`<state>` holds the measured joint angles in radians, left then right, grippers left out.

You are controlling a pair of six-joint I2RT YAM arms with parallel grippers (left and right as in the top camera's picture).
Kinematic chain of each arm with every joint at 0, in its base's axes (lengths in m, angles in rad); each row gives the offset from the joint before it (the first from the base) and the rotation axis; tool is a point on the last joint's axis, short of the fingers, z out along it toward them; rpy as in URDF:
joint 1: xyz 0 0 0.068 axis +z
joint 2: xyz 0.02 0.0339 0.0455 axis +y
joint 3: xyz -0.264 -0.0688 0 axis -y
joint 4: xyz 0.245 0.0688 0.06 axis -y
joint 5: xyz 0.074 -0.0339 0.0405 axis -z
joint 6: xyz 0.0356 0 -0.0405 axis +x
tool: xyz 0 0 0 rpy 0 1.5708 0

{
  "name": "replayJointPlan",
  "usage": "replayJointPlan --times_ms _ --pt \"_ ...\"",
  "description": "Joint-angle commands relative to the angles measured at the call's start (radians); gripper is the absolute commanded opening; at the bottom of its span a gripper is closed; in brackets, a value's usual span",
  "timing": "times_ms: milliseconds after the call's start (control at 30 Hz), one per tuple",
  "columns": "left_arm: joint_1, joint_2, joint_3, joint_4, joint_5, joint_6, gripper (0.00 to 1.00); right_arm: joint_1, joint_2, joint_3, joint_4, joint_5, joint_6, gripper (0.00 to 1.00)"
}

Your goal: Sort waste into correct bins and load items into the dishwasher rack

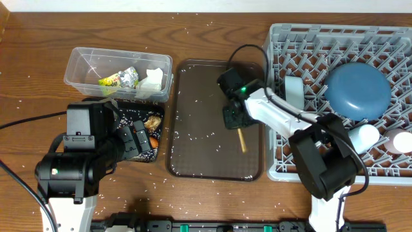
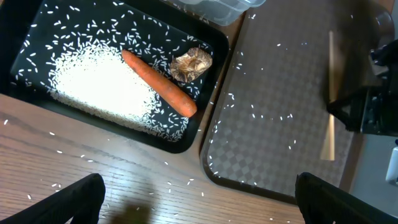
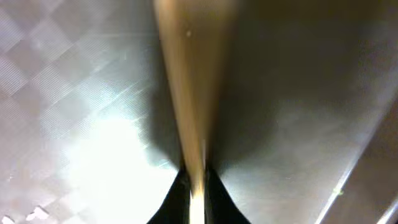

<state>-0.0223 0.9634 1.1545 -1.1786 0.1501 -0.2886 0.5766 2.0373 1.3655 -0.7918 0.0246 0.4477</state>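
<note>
My right fingers (image 1: 233,118) pinch a chopstick (image 1: 242,140) on the brown tray (image 1: 193,161).
Overhead: thin, stiff, I think slippery; held near its middle. Left wrist: my left fingers (image 2: 87,196) wide open, above black tray (image 2: 37,25). Right wrist: closed on the chopstick.

wooden table (image 1: 212,13) | on it: clear tub (image 1: 77,67), black tray (image 2: 202,99), brown serving tray (image 1: 193,154), grey rack (image 1: 277,169), scattered rice grains (image 2: 166,163)
</note>
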Motion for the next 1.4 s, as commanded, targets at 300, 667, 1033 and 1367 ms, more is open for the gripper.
replayJointPlan --times_ms 300,667,1033,1367 --pt "0.004 0.002 -0.002 -0.003 -0.006 -0.005 0.98 0.005 -0.120 0.044 -0.056 -0.017 -0.138 0.01" --pt "0.004 0.002 -0.002 -0.003 -0.005 -0.005 0.98 -0.117 -0.496 0.054 -0.134 0.023 -0.396 0.01" --pt "0.004 0.002 -0.002 -0.003 -0.005 -0.005 0.98 -0.478 -0.538 0.039 -0.290 0.020 -0.279 0.01" --pt "0.004 0.002 -0.002 -0.003 -0.005 -0.005 0.98 -0.599 -0.427 0.020 -0.338 0.024 -0.293 0.01"
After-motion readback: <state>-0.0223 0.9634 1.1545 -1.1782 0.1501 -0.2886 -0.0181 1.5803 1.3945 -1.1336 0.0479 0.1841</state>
